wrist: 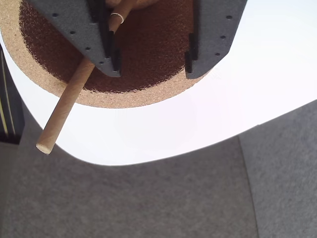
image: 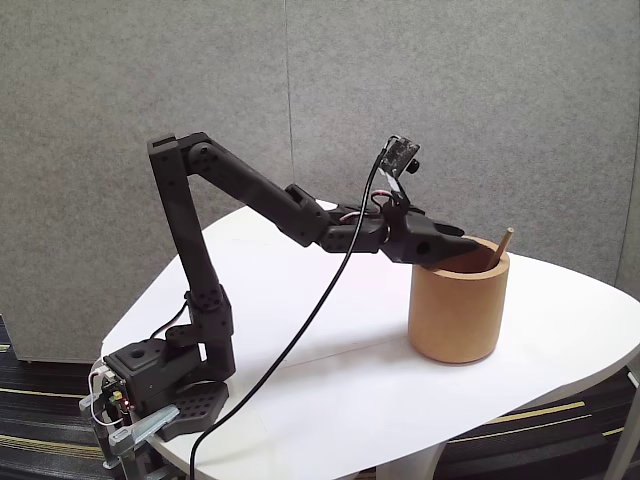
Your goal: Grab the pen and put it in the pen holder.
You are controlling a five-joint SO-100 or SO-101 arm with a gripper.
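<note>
- The gripper (wrist: 151, 64) hangs over the pen holder (image: 458, 305), jaws partly open and holding nothing; I judge it best to lift straight up, clear of the rim.
- The pen (wrist: 69, 99) leans inside the holder near the table's (image: 330, 400) right edge.
- A black cable (image: 300, 340) trails across the table.

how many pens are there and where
1. The pen leans inside the pen holder, its tip above the rim on the right in the fixed view. Others could lie hidden inside.
</note>
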